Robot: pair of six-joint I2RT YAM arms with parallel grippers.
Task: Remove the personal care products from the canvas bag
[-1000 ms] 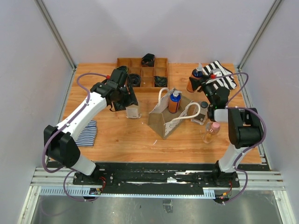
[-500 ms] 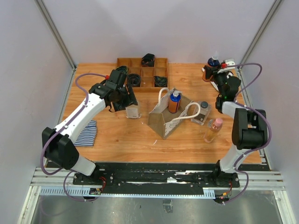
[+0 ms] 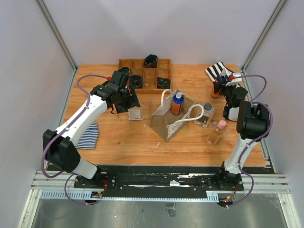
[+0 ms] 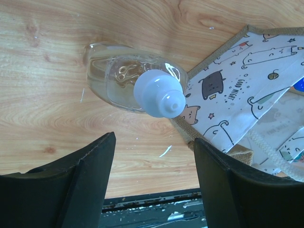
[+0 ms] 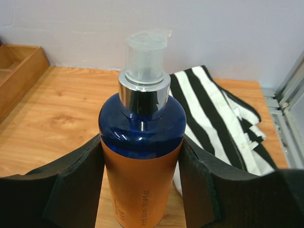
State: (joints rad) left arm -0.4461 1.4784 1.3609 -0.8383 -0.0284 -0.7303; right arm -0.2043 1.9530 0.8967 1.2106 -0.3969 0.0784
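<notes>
Five bottles showing, one pump bottle [image 3: 177, 103] sitting inside the canvas bag [image 3: 164, 124].
Right gripper [image 5: 141, 166] is clenching an orange bottle [image 5: 141, 147] right of the bag, farther from it than before; left gripper [image 4: 154, 137] is gaping over the clear bottle [image 4: 123, 83].

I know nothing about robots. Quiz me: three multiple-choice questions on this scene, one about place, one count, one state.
1. Where is the white-capped clear bottle relative to the canvas bag? A inside it; B on the table, left of it; C lying on top of it.
2. Bottles visible inside the bag? A one; B three; C none.
3. The right gripper is: A open; B shut on nothing; C shut on an orange bottle.
Answers: B, it stands on wood beside the bag; A, only the blue-pump bottle shows; C, fingers press both its sides.
</notes>
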